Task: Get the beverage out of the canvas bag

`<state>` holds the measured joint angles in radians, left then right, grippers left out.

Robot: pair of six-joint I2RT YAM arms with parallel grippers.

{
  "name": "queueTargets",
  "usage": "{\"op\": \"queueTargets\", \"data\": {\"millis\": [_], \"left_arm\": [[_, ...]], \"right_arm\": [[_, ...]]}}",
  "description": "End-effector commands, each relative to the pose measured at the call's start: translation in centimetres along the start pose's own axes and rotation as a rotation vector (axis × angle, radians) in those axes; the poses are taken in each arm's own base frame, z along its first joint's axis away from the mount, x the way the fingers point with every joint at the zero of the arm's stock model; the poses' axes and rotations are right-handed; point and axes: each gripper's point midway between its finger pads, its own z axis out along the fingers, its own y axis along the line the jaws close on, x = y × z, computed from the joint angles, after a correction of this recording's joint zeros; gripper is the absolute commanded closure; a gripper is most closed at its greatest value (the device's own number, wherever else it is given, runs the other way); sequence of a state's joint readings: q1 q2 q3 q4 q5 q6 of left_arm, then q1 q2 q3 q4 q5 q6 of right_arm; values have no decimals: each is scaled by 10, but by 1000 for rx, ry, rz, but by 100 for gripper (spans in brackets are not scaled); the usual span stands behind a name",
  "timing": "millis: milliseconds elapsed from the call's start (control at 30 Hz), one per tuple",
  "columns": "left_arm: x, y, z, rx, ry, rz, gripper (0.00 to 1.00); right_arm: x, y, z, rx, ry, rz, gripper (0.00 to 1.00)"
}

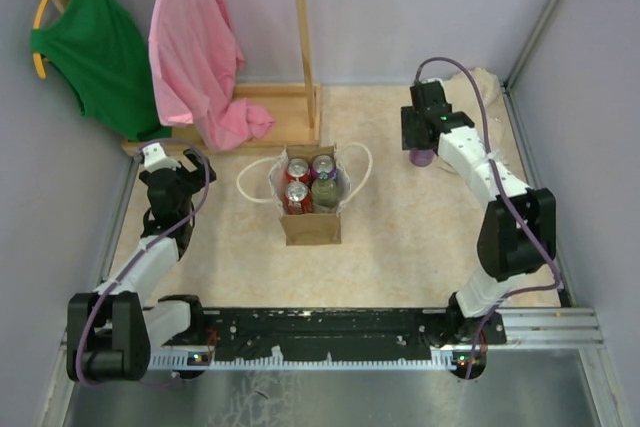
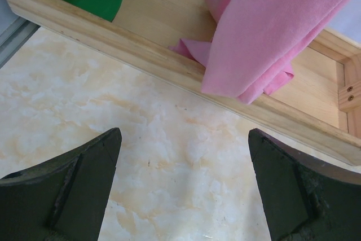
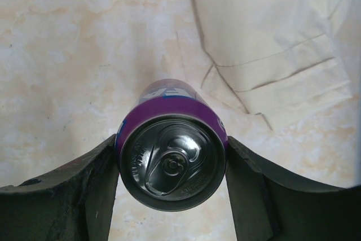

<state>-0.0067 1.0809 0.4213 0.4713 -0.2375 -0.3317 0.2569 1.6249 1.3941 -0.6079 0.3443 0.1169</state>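
Spreading under everything, the marbled beige tabletop (image 1: 420,217) carries a pale wooden clothes rack (image 1: 290,107) at the far left and a crumpled beige cloth (image 3: 271,32) in the far right corner. Mid-table stands the boxy tan-brown canvas bag (image 1: 311,225) (three drink cans (image 1: 298,195) inside, two of them red, and a green bottle). The left gripper (image 2: 183,162) hangs with fingers spread, holding nothing. The right gripper (image 3: 172,156) clamps a purple aluminium beverage can (image 3: 171,167), outside the bag, near the cloth.

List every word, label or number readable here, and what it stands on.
No text reads clearly.
On the purple can in the right pincer: white lettering, cut off, unreadable.
On its lid: embossed text, too small.
On the cans in the canvas bag: labels too small.
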Motion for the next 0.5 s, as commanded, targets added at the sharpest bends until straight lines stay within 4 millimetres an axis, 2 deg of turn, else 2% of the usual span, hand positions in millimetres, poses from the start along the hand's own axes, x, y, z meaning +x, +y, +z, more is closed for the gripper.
{"op": "queueTargets", "data": {"millis": [0,67,233,467], "left_arm": [[-13,-9,-1,35,-32,2,0],[-12,-10,0,39,-27,3,0],[-10,-11,2,44,-17,5,0],[-8,-12,4,47,-10,6,0]], "right_arm": [[-43,16,8,-64,-158,61,100],[-33,21,27,-59,-121,50,100],[-20,29,53,-61,-78,54,100],[-17,30,68,-38,-87,65,100]]}}
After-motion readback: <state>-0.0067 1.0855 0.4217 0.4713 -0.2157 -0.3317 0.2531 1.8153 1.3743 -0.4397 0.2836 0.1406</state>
